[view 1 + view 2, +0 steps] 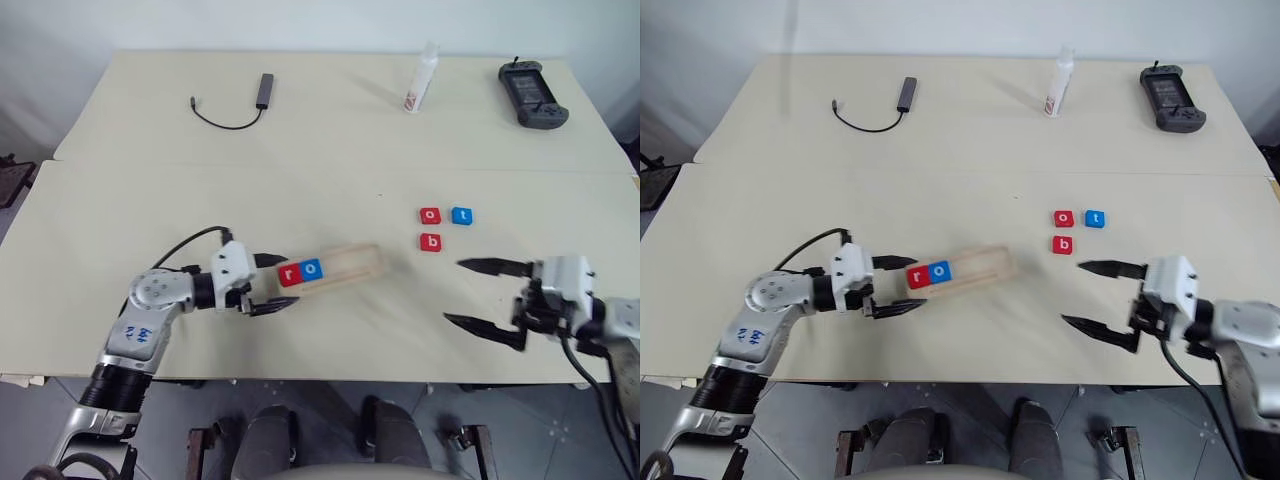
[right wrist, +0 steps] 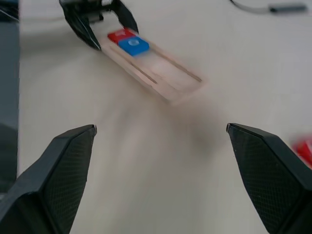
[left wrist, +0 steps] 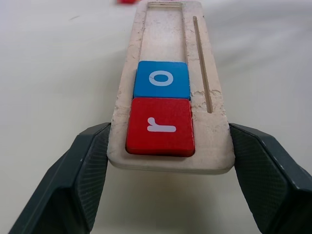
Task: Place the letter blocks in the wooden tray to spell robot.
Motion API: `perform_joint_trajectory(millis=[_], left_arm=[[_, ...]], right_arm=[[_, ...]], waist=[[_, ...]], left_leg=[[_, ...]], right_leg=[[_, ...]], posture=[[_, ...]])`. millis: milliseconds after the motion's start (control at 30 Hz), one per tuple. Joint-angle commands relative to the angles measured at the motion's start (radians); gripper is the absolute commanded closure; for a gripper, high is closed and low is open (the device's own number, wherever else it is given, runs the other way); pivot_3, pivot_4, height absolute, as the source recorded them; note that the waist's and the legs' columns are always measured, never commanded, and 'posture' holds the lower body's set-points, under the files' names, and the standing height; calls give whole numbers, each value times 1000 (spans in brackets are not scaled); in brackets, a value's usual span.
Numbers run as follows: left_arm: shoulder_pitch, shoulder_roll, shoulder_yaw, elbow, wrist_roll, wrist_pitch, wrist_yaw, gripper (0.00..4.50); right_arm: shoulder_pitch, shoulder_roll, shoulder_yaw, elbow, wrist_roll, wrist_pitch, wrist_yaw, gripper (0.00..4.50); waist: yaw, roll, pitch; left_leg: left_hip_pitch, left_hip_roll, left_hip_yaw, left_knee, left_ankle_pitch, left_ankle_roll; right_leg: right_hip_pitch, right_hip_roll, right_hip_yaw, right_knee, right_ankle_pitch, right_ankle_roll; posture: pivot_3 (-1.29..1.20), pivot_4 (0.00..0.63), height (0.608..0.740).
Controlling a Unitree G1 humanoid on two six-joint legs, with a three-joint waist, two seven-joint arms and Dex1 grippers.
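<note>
The wooden tray (image 1: 355, 262) is held slanted above the table left of centre, with a red r block (image 1: 290, 274) and a blue o block (image 1: 312, 268) side by side at its near end. My left gripper (image 1: 280, 282) is shut on that end; in the left wrist view its fingers (image 3: 83, 175) press both long edges of the tray (image 3: 165, 29). Three loose letter blocks lie to the right: a red o (image 1: 430, 215), a blue t (image 1: 461, 215) and a red b (image 1: 431, 241). My right gripper (image 1: 454, 291) stands open and holds nothing, below and to the right of these.
Along the far side of the table lie a black cable with an adapter (image 1: 262, 90), a small white bottle (image 1: 421, 80) and a black handheld controller (image 1: 533, 95). A seam (image 1: 300, 165) runs across the table between the far and near halves.
</note>
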Motion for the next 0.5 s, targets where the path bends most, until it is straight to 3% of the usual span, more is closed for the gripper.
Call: perform_joint_trajectory(millis=[33, 300, 400, 500], left_arm=[[-91, -57, -86, 56, 50, -33, -37, 1090], [-163, -93, -123, 182, 85, -75, -82, 1090], [-161, -81, -109, 191, 81, -64, -88, 112], [-144, -70, -89, 177, 67, -57, -86, 47]], right_arm=[[116, 2, -142, -61, 24, -5, -17, 0], [273, 84, -192, -147, 29, -15, -95, 0], [288, 104, -198, -152, 30, -13, -126, 0], [300, 126, -210, -144, 27, -23, -156, 0]], waist=[[-1, -1, 0], [-9, -2, 0], [-4, -2, 0], [1, -2, 0]], left_leg=[[0, 0, 0, 0, 0, 0], [2, 1, 1, 0, 0, 0], [1, 1, 1, 2, 0, 1], [1, 1, 0, 2, 0, 1]], right_leg=[[0, 0, 0, 0, 0, 0], [1, 0, 2, 1, 0, 1], [1, 0, 2, 1, 0, 1], [1, 0, 2, 1, 0, 1]], posture=[[0, 150, 740], [0, 150, 740], [0, 150, 740], [0, 150, 740]])
